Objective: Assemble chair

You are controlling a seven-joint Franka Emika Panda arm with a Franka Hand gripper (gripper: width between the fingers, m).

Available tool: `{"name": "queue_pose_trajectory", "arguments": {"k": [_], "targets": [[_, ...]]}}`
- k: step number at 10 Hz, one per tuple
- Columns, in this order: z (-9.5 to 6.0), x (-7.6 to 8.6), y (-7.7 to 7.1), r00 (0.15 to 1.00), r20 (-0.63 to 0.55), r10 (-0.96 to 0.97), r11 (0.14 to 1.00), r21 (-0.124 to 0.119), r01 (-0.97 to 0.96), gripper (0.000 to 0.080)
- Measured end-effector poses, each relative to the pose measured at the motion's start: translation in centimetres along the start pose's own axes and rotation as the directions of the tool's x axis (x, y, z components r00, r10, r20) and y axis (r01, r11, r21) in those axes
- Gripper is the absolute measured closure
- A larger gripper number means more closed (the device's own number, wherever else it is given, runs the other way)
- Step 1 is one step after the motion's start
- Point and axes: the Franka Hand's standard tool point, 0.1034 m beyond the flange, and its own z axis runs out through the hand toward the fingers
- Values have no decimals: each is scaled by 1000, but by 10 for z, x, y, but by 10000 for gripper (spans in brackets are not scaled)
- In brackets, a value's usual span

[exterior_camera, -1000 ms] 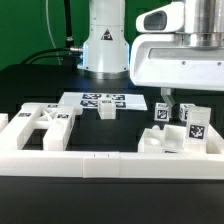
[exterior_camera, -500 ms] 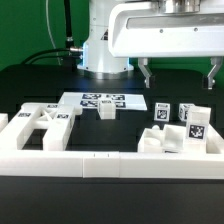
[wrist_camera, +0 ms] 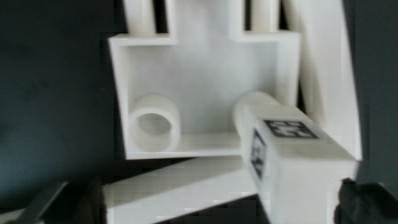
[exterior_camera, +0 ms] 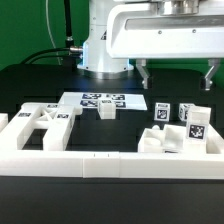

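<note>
Exterior view: the Panda arm (exterior_camera: 104,40) holds its gripper (exterior_camera: 178,82) above the table, fingers spread wide and gripping nothing. Loose chair pieces (exterior_camera: 160,142) lie below it, behind the border rail (exterior_camera: 100,163), at the exterior view's right. The wrist view shows, between the dark fingertips (wrist_camera: 47,204), a flat plate (wrist_camera: 196,70) with a round socket, touching a tagged leg (wrist_camera: 285,145).

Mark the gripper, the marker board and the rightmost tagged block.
gripper (exterior_camera: 178,85), exterior view, midway between its open fingertips.
marker board (exterior_camera: 88,99), exterior view, its tagged top face.
rightmost tagged block (exterior_camera: 197,125), exterior view, its tagged front face.
</note>
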Motion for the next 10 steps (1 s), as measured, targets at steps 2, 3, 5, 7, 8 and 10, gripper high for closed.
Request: {"name": "queue_pose_trajectory", "arguments": {"k": [2,3,5,7,8,10], "targets": [[5,-15,33,991,-12,-132,991,-13,132,150],[7,-17,46,973,-24,-228,973,-23,228,150],[10,-20,52,966,-28,-258,966,-27,258,150],[11,-20,53,966,-27,-258,966,-27,257,150],[13,-22,55,967,-32,-253,967,-28,252,150],[29,-50,73,964,-36,-265,964,-42,263,150]]}}
